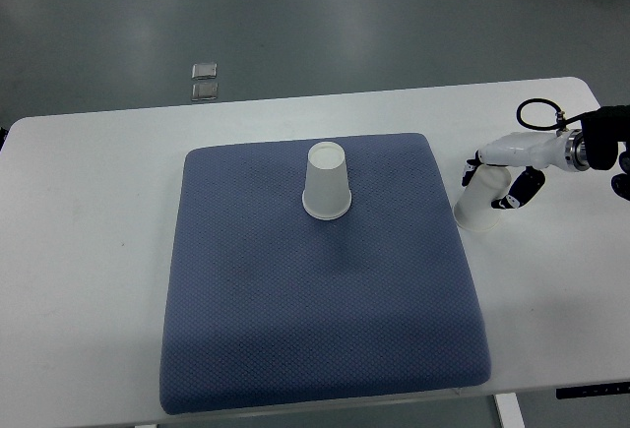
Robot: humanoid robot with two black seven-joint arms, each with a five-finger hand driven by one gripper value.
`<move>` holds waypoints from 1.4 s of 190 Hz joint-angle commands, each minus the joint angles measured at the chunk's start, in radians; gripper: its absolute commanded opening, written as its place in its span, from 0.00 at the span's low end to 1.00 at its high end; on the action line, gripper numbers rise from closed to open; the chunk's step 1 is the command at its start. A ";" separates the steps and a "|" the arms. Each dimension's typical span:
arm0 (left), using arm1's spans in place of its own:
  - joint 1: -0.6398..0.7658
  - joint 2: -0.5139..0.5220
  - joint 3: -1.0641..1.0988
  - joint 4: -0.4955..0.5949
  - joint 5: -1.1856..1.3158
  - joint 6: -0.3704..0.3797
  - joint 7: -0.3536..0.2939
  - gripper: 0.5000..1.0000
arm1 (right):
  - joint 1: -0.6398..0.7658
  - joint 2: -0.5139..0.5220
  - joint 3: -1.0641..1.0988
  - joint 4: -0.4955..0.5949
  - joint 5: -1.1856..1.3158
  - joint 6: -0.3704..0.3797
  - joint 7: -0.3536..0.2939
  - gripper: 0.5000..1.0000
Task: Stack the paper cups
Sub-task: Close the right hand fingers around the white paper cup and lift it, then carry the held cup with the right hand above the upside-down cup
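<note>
One white paper cup (326, 181) stands upside down on the blue pad (315, 280), toward its far middle. A second white paper cup (479, 201) sits on the white table just off the pad's right edge, leaning slightly. My right hand (498, 180) reaches in from the right edge, with black-tipped fingers (523, 188) wrapped around this cup's upper part. The left arm does not show.
The white table (89, 212) extends around the pad, its right edge near the arm. A black cable loop (539, 113) arches above the right wrist. Two small square metal plates (205, 81) lie on the floor beyond the table's far edge.
</note>
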 commanded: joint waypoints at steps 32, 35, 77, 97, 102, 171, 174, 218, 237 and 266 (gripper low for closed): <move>0.001 0.000 0.000 0.000 0.000 0.000 0.000 1.00 | 0.016 -0.001 0.003 0.000 0.003 0.002 0.003 0.23; 0.000 0.000 0.000 0.000 0.000 0.000 0.000 1.00 | 0.018 -0.001 0.003 0.000 0.001 0.002 0.003 0.23; 0.000 0.000 0.000 0.000 0.000 0.000 0.000 1.00 | 0.062 -0.002 0.003 0.003 0.009 0.006 0.006 0.23; 0.001 0.000 0.000 0.000 0.000 0.000 0.000 1.00 | 0.097 -0.008 0.001 0.012 0.012 0.014 0.006 0.23; 0.000 0.000 0.000 0.000 0.000 0.000 0.000 1.00 | 0.105 -0.010 0.001 0.014 0.012 0.017 0.006 0.23; 0.001 0.000 0.000 0.000 0.000 0.000 0.000 1.00 | 0.281 0.001 0.001 0.077 0.012 0.082 -0.003 0.24; 0.000 0.000 0.000 0.000 0.001 0.000 0.000 1.00 | 0.292 0.002 0.000 0.077 0.011 0.083 -0.005 0.24; 0.000 0.000 0.000 0.000 0.000 0.000 0.000 1.00 | 0.438 0.033 -0.023 0.146 0.011 0.152 -0.006 0.24; 0.000 0.000 0.000 0.000 0.000 0.000 0.000 1.00 | 0.498 0.073 -0.034 0.154 0.014 0.181 -0.006 0.24; 0.001 0.000 0.000 0.000 0.000 0.000 0.000 1.00 | 0.547 0.137 -0.029 0.169 0.023 0.235 -0.002 0.25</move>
